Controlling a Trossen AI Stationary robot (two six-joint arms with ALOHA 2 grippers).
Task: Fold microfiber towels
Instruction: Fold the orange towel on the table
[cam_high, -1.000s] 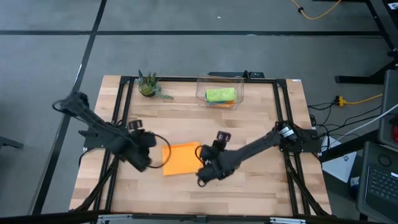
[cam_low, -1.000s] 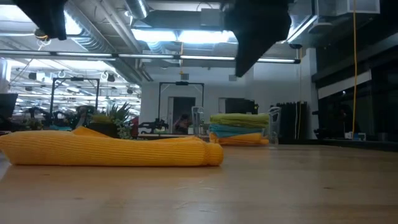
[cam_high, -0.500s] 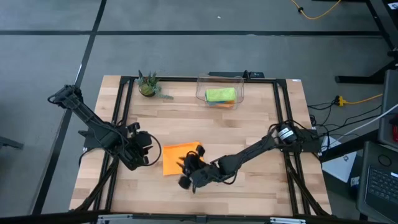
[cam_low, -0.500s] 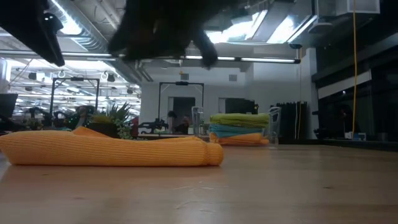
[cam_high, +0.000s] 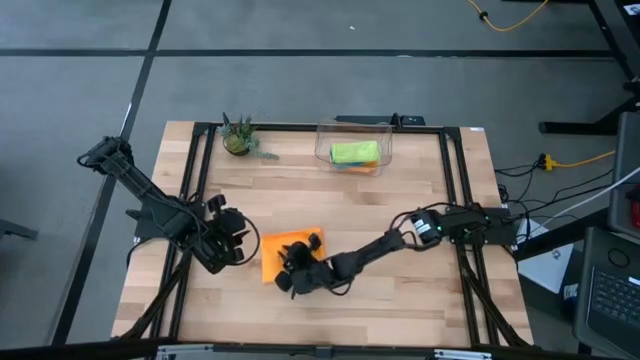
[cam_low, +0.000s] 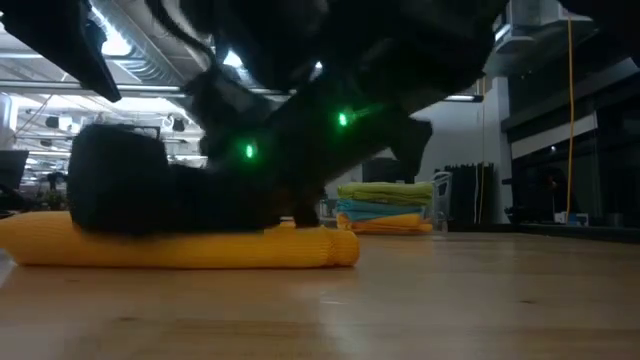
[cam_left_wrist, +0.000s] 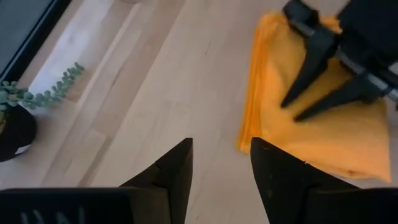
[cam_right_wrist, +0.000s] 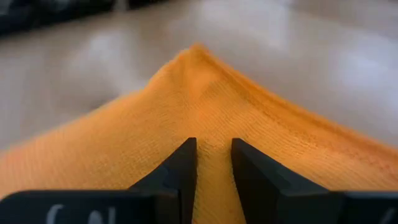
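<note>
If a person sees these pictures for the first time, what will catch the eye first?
First, the folded orange towel near the table's front middle, with the right gripper low over its front edge, jaws slightly apart above the cloth. Next, the clear bin at the back edge, holding stacked towels with a lime green towel on top. The left gripper waits open beside the orange towel.

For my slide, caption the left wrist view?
Left gripper open beside folded orange towel; right gripper just above it.
</note>
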